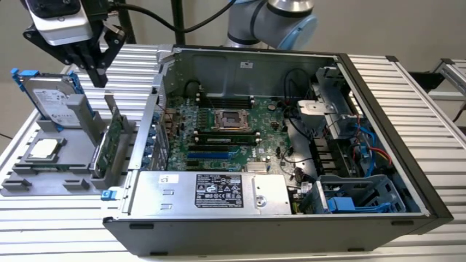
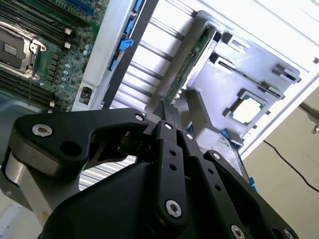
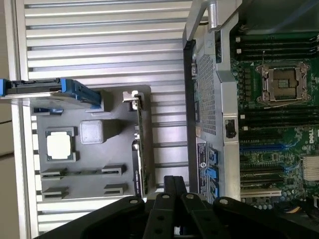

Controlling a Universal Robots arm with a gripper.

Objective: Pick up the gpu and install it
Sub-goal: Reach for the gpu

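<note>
The gpu [image 1: 109, 143] is a green card standing on edge in a slot of the grey holder tray [image 1: 43, 183], just outside the open computer case [image 1: 378, 136] on the exterior view's left. Both wrist views show it edge-on, as gpu [image 3: 140, 144] and gpu [image 2: 192, 59]. My gripper [image 1: 97, 73] hangs above the tray's far end, higher than the card and apart from it. Its black fingers [image 2: 167, 117] are pressed together with nothing between them; the gripper [image 3: 174, 183] sits near the card's end in the first wrist view.
A silver hard drive [image 1: 51, 98] with blue clips stands upright at the tray's far corner. A small square chip [image 1: 45, 147] lies flat in the tray. Inside the case the motherboard [image 1: 226, 134] lies exposed, with a power supply [image 1: 211, 191] at the near wall.
</note>
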